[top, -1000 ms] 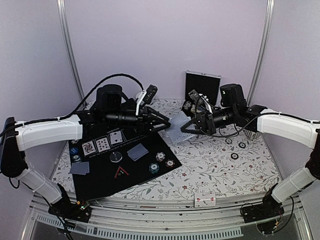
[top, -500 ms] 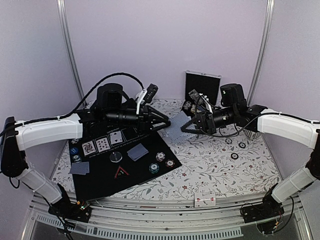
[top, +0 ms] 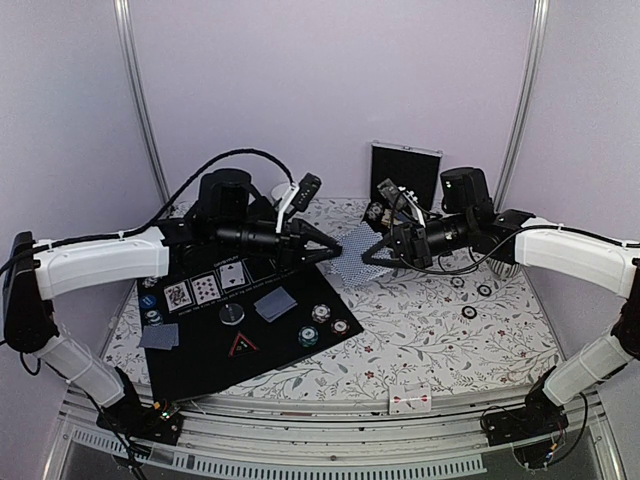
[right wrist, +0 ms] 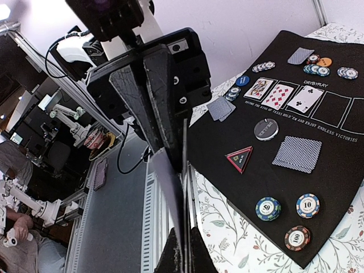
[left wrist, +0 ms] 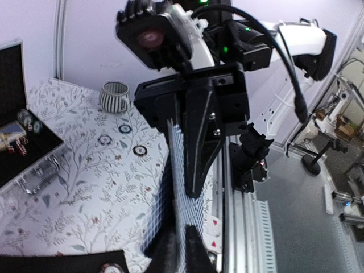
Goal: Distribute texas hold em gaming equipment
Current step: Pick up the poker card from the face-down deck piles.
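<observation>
My right gripper (top: 372,255) is shut on a fan of blue-backed playing cards (top: 352,258), held above the tablecloth beside the black mat (top: 200,372). My left gripper (top: 328,252) meets that fan from the left, its fingers (left wrist: 199,142) shut on one lattice-backed card (left wrist: 185,170). The right wrist view shows the cards (right wrist: 170,187) edge-on between that gripper's (right wrist: 182,199) fingers. On the mat lie three face-up cards (top: 206,288), face-down cards (top: 275,303), the round grey button (top: 232,314), the triangular marker (top: 242,346) and poker chips (top: 321,314).
A silver-edged black case (top: 405,170) stands open at the back. Loose chips (top: 469,312) lie on the floral cloth at the right. A striped cup (left wrist: 115,96) stands near them. One face-up card (top: 410,401) rests at the front edge.
The left gripper's fingers have closed on a card of the fan. Both arms have otherwise stayed where they were.
</observation>
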